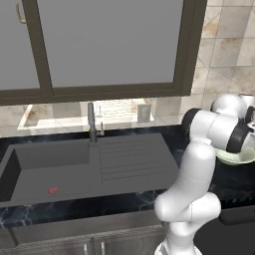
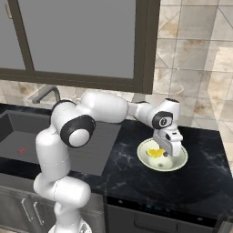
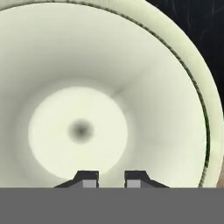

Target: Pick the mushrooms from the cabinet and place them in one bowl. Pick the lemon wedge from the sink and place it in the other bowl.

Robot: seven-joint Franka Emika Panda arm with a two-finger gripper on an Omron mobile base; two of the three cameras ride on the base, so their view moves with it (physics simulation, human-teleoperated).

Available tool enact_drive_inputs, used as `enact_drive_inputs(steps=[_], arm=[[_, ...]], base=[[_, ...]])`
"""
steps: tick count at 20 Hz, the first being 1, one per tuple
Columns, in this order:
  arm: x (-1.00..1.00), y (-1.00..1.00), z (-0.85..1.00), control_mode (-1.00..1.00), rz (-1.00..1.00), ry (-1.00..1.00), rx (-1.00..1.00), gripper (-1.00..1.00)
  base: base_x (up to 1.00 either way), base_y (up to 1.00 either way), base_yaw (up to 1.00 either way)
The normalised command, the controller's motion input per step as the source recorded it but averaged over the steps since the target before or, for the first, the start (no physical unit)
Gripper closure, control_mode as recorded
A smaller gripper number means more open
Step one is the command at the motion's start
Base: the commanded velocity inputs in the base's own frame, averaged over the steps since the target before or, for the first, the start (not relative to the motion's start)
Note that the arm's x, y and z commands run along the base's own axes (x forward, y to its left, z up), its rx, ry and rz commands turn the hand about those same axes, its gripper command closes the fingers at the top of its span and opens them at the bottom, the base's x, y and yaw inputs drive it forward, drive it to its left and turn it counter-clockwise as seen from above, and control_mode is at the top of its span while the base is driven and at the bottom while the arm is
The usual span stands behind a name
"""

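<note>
Glossy cream bowl (smooth inside), matt dark-grey sink, polished black marbled counter, frosted panes.

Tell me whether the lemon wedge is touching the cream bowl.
Cannot tell. Right base view puts the lemon wedge within the bowl, beside the pincer; contact unclear.

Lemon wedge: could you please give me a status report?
Hand shut, down in cream bowl. Lemon wedge in bowl beside hand; grip unclear. Nothing in the way.
</note>
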Motion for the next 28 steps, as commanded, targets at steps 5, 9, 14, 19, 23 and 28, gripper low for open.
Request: enact_drive_inputs(steps=[5,9,14,19,23,28], arm=[[0.38,-0.10,-0.26,-1.00,-0.01,0.01,-0.01,1.00],[0.21,0.00,-0.13,-1.00,-0.06,0.00,0.00,1.00],[0.03,-0.07,-0.21,-1.00,-0.08,0.00,0.00,-1.00],[-0.12,-0.19,-0.15,-1.00,-0.08,0.00,0.01,-1.00],[-0.08,-0.10,-0.04,-1.00,-0.09,0.00,0.01,-1.00],[0.00,0.04,0.31,-1.00,-0.08,0.03,0.01,-1.00]], base=[[0.00,0.00,0.00],[0.00,0.00,0.00],[0.00,0.00,0.00],[0.00,0.00,0.00],[0.00,0.00,0.00],[0.00,0.00,0.00]])
